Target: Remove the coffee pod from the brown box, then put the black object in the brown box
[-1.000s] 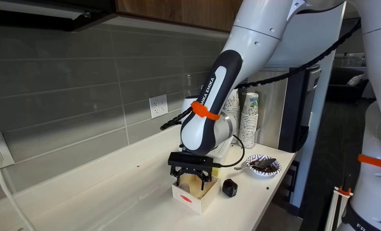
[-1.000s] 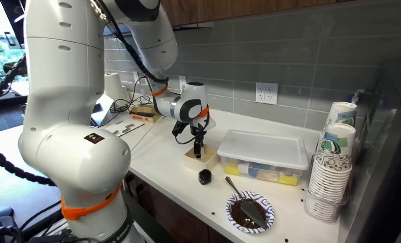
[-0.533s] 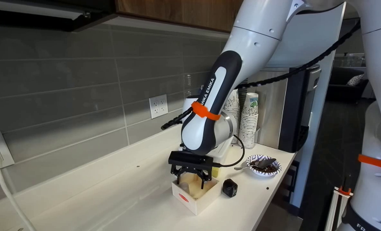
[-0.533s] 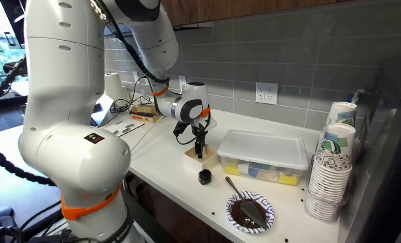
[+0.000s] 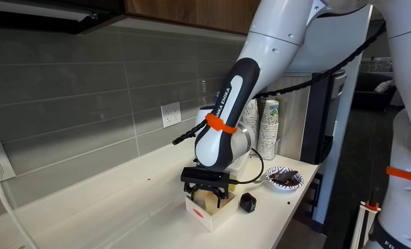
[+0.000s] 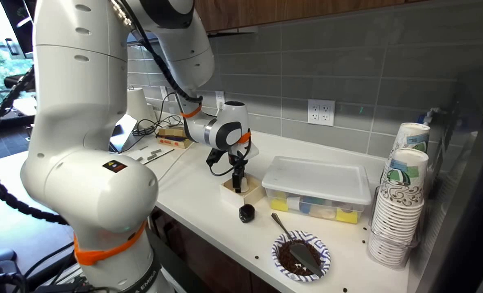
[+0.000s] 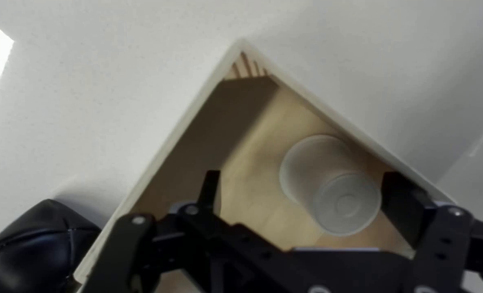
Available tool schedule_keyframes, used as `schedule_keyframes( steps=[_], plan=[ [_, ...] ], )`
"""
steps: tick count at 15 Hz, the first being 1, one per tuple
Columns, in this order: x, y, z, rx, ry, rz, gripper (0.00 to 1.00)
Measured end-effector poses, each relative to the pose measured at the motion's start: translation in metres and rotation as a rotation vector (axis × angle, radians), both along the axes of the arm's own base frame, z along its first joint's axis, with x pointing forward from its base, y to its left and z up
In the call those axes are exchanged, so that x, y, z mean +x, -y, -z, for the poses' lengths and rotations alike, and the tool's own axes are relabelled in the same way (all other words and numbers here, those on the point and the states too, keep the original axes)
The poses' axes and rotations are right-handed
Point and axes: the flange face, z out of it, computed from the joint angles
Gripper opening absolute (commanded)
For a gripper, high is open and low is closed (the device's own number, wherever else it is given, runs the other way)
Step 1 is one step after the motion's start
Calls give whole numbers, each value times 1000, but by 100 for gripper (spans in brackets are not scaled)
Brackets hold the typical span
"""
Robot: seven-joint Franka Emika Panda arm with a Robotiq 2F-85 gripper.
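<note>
At lower center of an exterior view, brown box is sitting on the counter. Coffee pod is standing inside, toward the left. Pincer is hanging at the box mouth, jaws spread wide; wrist view is showing the pod between them. Black object is lying just right of the box. Farther back, right of center, patterned bowl is holding a utensil; cup stacks are rising behind.
</note>
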Motion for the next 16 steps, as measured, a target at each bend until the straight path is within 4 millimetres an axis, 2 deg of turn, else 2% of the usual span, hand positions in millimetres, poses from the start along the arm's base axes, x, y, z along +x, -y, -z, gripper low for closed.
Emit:
schedule_keyframes(
  steps=[1,2,3,4,7,8,10,11,14,15,16],
  plan=[
    [0,0,1,-1,-2,1,99],
    [-1,0,2,-2,-4,3,93],
    [-1,0,3,-3,-6,6,84],
    [-1,0,4,-5,-7,9,71],
    [-1,2,5,-12,-7,12,64],
    [0,3,5,-15,-6,13,66],
    [0,6,5,-22,-2,17,63],
    [1,7,5,-25,-1,18,57],
    [2,10,4,-36,4,20,20],
    [2,10,4,-39,7,19,16],
    [3,10,4,-42,10,16,15]
  ],
)
